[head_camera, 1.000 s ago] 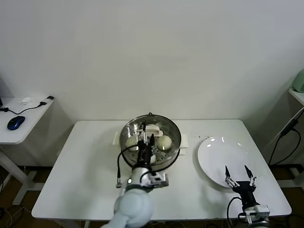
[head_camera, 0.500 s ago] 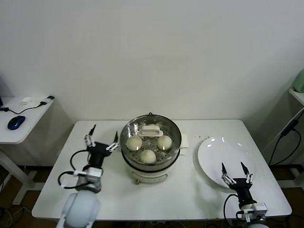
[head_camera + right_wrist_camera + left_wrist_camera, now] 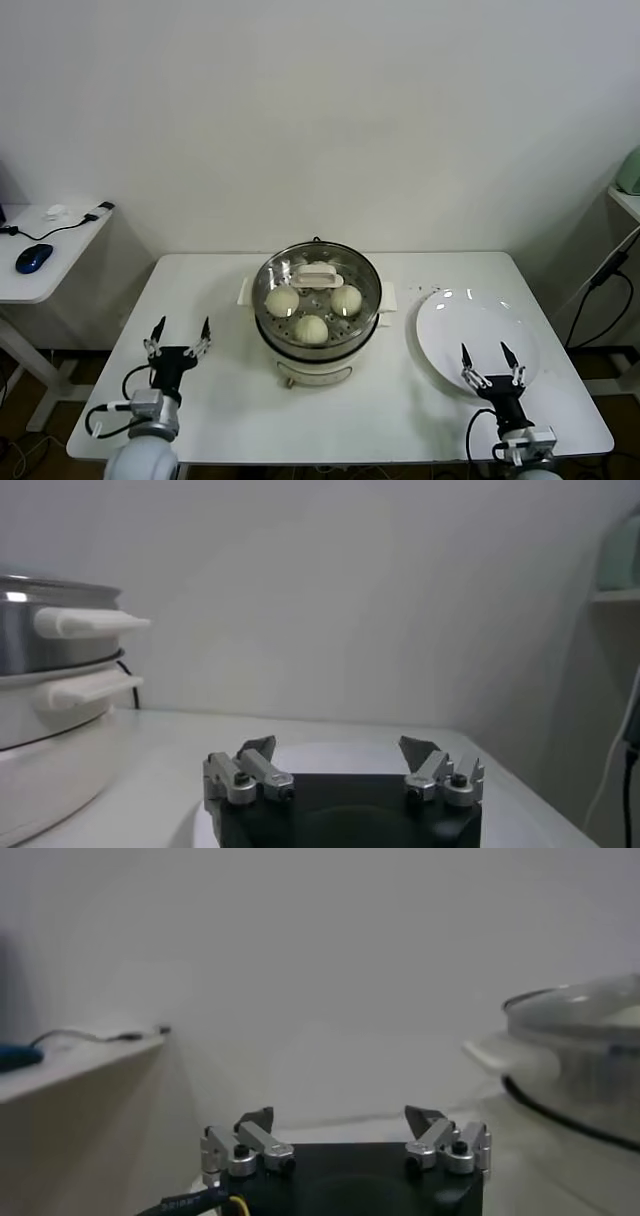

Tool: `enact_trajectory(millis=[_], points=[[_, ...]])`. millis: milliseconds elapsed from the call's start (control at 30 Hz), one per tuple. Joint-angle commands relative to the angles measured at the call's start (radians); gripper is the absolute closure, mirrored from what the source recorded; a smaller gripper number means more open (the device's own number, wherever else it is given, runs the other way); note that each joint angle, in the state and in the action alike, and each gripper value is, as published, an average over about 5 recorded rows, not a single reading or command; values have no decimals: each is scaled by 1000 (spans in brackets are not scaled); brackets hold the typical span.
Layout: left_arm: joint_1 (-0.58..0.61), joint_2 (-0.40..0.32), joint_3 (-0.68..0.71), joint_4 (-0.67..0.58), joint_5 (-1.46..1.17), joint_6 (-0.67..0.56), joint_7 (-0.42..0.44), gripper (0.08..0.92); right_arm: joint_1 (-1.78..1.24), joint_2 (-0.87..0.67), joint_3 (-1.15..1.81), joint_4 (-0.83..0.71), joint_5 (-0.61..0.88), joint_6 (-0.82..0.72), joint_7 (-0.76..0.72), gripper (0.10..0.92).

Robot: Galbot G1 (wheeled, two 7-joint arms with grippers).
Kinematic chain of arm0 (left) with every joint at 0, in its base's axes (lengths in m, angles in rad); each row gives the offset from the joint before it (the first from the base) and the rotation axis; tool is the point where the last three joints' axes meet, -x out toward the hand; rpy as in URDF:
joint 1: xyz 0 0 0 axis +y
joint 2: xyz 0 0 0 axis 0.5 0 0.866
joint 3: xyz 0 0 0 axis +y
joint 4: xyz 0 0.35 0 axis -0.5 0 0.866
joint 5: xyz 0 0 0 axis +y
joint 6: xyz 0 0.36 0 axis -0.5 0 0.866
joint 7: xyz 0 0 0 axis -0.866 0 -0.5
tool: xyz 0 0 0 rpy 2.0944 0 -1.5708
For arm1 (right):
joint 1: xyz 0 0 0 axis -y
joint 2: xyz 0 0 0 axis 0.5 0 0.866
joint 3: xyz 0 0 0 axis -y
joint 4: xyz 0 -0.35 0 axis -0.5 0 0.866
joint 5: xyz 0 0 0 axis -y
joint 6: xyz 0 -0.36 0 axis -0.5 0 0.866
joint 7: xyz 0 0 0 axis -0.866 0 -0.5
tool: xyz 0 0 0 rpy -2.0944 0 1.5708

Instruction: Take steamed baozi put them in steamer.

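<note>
The steamer (image 3: 317, 330), a shiny steel pot on a cream-white base, stands mid-table. Three steamed baozi lie on its perforated tray: one on the left (image 3: 282, 299), one on the right (image 3: 346, 297), one at the front (image 3: 312, 328). A white handle sits on top of the clear lid over the tray; a fourth bun does not show. My left gripper (image 3: 178, 336) is open and empty, well above the table left of the steamer. My right gripper (image 3: 492, 362) is open and empty at the near edge of the white plate (image 3: 460, 325). The steamer's side shows in the left wrist view (image 3: 585, 1063) and right wrist view (image 3: 50, 710).
The white table (image 3: 220, 290) holds the empty plate to the steamer's right. A side desk (image 3: 50, 250) with a blue mouse (image 3: 33, 257) and cables stands far left. A black cable (image 3: 600, 280) hangs at the right by a shelf.
My left gripper has moved away from above the steamer and gone left and down towards the table's front. The front baozi now shows in full under the clear lid. The right gripper drifted slightly left.
</note>
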Motion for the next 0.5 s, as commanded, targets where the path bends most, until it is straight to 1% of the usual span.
enact_trajectory(millis=[33, 500], points=[[37, 8, -38, 92, -110, -82, -10, 177, 4, 5, -6, -12, 7, -1, -1, 203], [42, 10, -32, 93, -90, -97, 9, 177, 8, 12, -4, -16, 2, -2, 0, 203]])
